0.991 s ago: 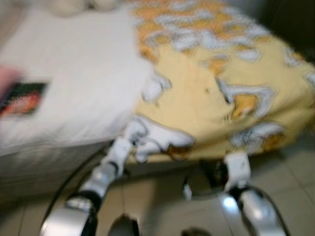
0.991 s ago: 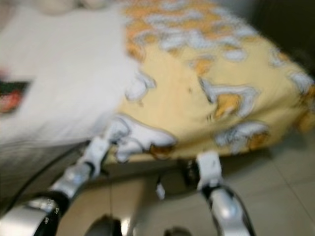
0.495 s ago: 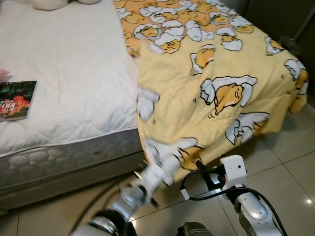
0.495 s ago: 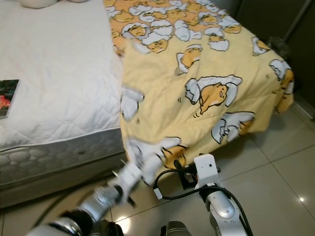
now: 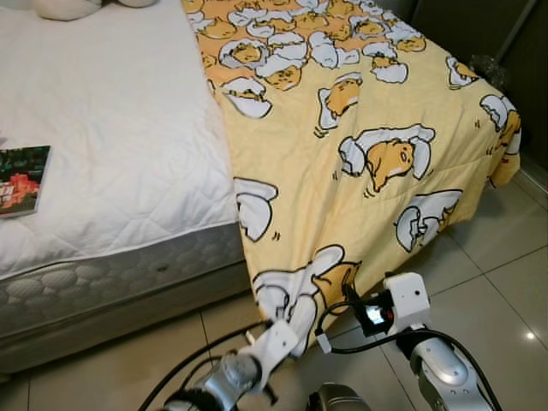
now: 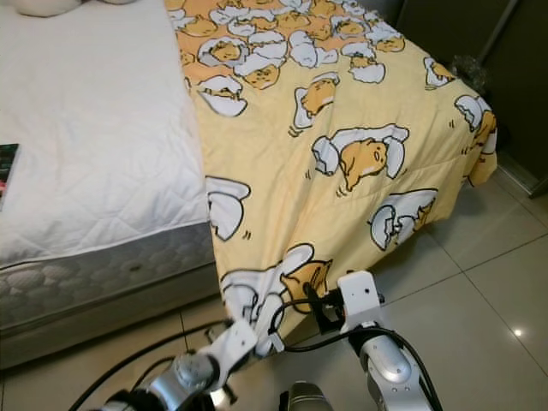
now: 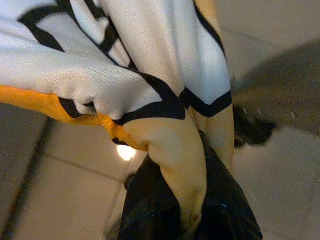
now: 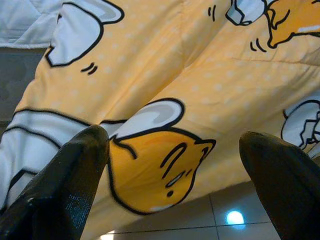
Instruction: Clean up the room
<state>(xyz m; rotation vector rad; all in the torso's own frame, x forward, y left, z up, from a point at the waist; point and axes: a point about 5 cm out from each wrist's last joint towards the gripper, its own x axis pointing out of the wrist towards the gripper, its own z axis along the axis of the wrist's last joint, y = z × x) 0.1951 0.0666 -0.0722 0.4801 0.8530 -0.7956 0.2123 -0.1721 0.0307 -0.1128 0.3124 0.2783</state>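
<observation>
1. blanket [image 5: 360,128]: one yellow quilted blanket printed with white-and-orange egg cartoon figures, spread over the right part of the bed and hanging down over its foot edge toward the floor.
2. mattress [image 5: 111,163]: bare, white, with a diamond-stitched top and a grey patterned side band; it lies uncovered to the left of the blanket.
3. one book [image 5: 19,181] with a dark cover lies flat on the mattress near the left edge of the head view, well apart from the blanket.
4. two pale, soft, rounded things [image 5: 64,7] sit at the far end of the bed; too cropped to name.
5. floor [image 5: 505,282]: glossy beige tiles with thin grout lines and small light reflections.
6. left gripper [image 7: 192,220]: its black fingers are pinched together on the blanket's low hanging corner, the cloth bunched between them just above the floor.
7. right gripper [image 8: 172,165]: its two black fingers [image 8: 65,185] stand wide apart, pointing at the hanging blanket close in front, not touching it.
8. black cables loop around both silver arms.
</observation>
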